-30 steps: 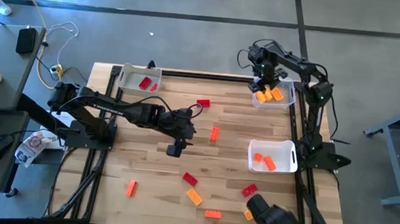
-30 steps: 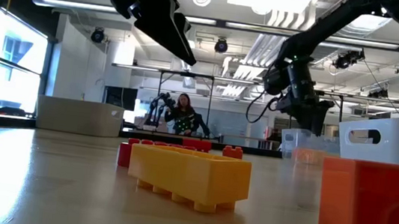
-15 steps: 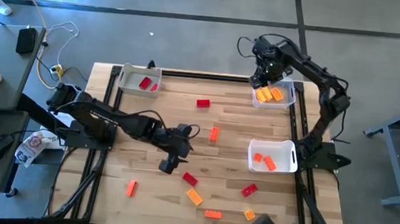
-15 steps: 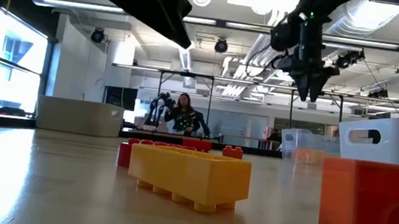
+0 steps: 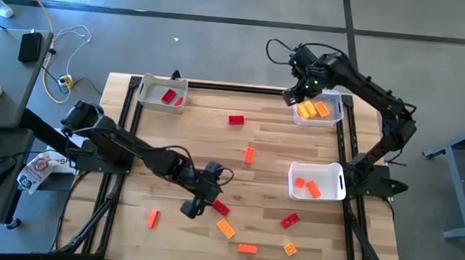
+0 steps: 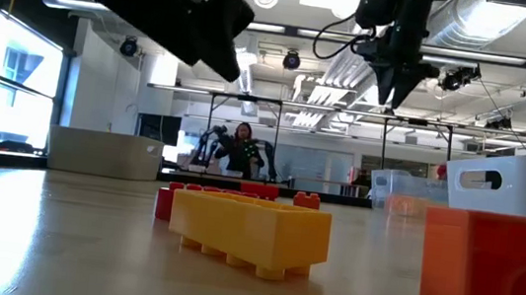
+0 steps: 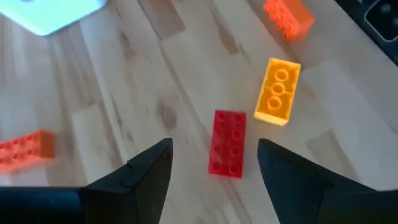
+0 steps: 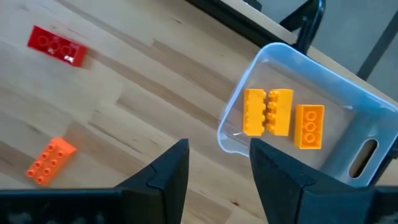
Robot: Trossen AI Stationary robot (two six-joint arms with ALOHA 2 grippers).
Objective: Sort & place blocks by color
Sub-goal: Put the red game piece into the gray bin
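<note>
- Left pincer (image 7: 214,171), open and empty, hangs lower centre over a red block (image 7: 227,142), positioned to grasp it.
- Right pincer (image 8: 219,165), open and empty, sits upper right by the bin of yellow blocks (image 8: 348,130).

Wood table (image 5: 174,138): scattered blocks (image 5: 249,154), three bins (image 5: 316,180).

No legible text, label, brand, number or sign appears on the wooden table (image 5: 262,174), the blocks (image 7: 227,143) or the bins (image 8: 348,118) at this workstation.
</note>
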